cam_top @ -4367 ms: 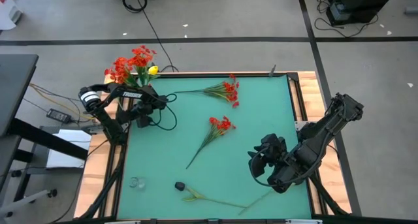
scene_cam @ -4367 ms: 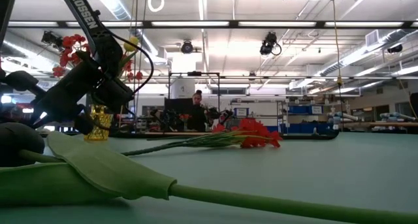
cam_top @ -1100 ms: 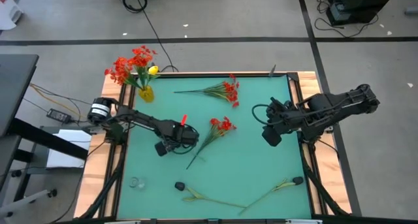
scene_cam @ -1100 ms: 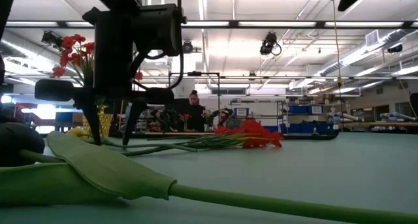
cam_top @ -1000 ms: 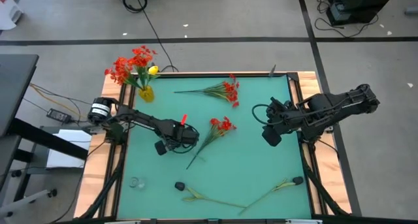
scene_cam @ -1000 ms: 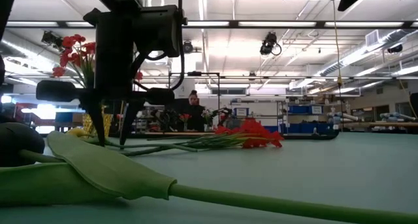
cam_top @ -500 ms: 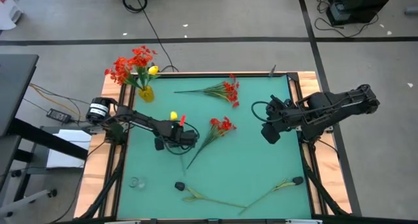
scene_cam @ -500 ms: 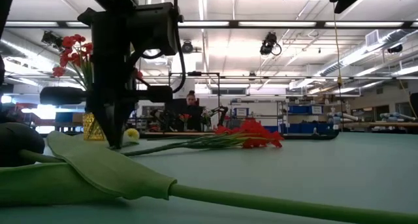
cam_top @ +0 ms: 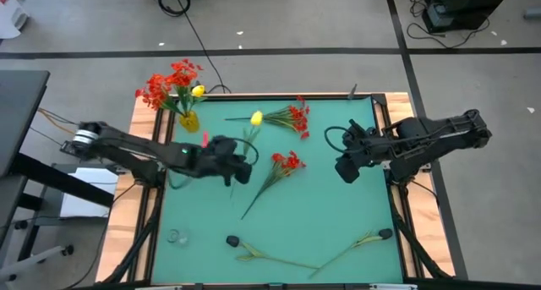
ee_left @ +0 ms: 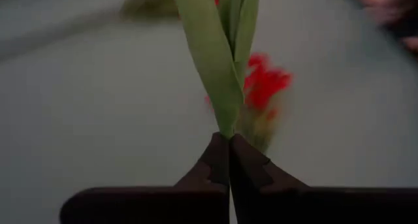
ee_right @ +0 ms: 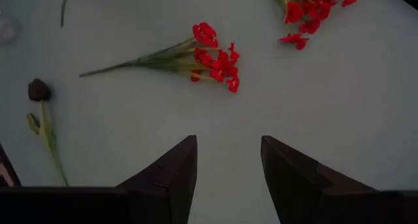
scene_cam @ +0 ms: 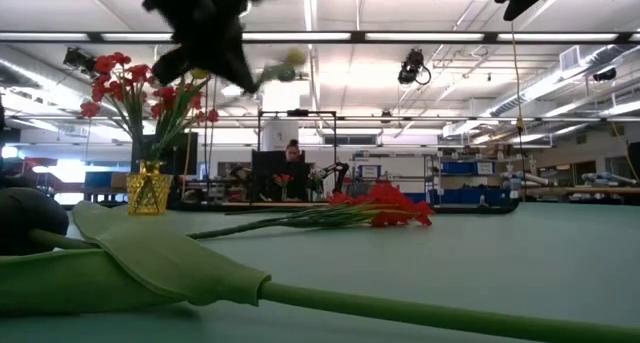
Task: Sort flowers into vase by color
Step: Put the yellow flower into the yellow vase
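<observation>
Big open workshop behind the green table, ceiling strip lights everywhere, and a person sat way off at the back.

The left gripper was up off the table with its jaws squeezed tight on a tulip stem. From the wrist view, the green leaves stuck straight out past the closed fingertips, and from the high view, the yellow head sat out beyond the jaws toward the far edge. In the low view it was just a blur up near the ceiling lights.

A red spray lay flat on the table just past those jaws, stem trailing toward the near edge. Another red spray lay further out, near the far edge.

The vase stood at the far left corner, well off to the side of the left jaws, already holding red blossoms and one yellow tulip.

The right gripper hung over the right side, jaws spread with nothing in them, pointing at the middle red spray.

Two dark-headed stems lay along the near edge.
</observation>
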`<state>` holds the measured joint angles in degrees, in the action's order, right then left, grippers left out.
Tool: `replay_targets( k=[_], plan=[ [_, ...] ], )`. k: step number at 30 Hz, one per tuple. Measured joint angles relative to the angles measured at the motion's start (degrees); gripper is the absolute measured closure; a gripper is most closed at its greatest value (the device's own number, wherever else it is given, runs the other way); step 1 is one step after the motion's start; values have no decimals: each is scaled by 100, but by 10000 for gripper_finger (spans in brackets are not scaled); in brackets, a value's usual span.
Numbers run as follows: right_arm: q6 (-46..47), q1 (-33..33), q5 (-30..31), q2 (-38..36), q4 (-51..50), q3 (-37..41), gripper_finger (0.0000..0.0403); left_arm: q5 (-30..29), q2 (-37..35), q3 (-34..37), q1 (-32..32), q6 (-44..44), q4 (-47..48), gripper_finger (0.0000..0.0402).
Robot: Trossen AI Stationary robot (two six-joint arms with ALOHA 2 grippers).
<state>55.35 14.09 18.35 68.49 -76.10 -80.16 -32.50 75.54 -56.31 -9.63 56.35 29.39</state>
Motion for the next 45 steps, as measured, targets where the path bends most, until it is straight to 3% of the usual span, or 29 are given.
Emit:
replay_targets(
  k=[3, 10, 13, 15, 21, 28, 35, 45],
  plan=[
    [56, -76, 17, 2, 51, 0, 224, -225, -650, 0, 155, -1124, -481, 400],
    [157, -77, 291, 96, 61, 0, 224, -1798, -1964, -4, 453, -3676, -719, 401],
    [149, -77, 663, 165, 43, 0, 224, -2503, -2401, -7, 554, -4150, -296, 401],
    [146, -77, 839, 185, 47, 0, 224, -2676, -2667, 42, 625, -4285, -103, 401],
    [-373, -79, 1006, 314, 134, 0, 224, -2690, -3772, 1099, 745, -4881, -951, 401],
    [-757, -109, 1043, 409, 163, 0, 224, -2693, -4899, 2721, 1082, -6677, -3560, 401],
    [-909, -197, 1056, 433, 194, 0, 224, -2647, -5085, 3455, 1962, -7520, -4520, 399],
    [-994, -197, 1010, 433, 250, 0, 224, -1549, -5081, 4190, 3430, -7498, -5367, 396]
  ],
)
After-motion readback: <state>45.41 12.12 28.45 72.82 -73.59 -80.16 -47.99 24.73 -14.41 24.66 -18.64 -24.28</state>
